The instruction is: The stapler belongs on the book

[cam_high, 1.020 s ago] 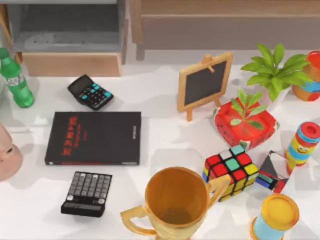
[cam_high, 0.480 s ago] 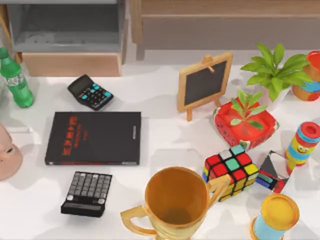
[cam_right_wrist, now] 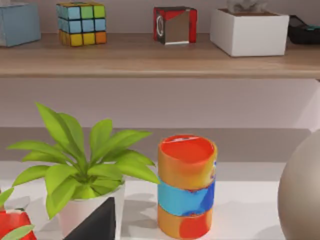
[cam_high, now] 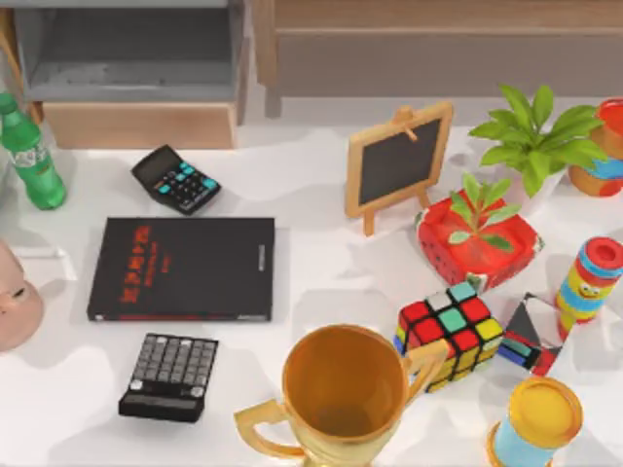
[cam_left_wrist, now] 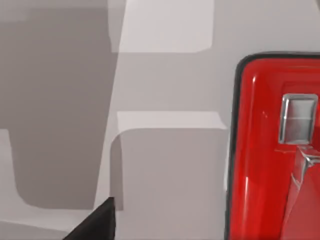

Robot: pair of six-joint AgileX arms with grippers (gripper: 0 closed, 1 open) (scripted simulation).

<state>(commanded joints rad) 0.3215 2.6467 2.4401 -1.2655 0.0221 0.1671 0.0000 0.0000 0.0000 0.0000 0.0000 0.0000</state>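
My left wrist view has the stapler (cam_left_wrist: 272, 150) close up on the table; the book (cam_high: 182, 268) lies bare. Glossy, rigid, narrow: I'd grab it across its middle. Can't tell either gripper's finger state

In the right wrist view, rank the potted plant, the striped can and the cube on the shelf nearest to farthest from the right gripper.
1. Potted plant, on the table just beyond the right gripper.
2. Striped can, on the table beside the plant.
3. Cube, up on the back shelf.
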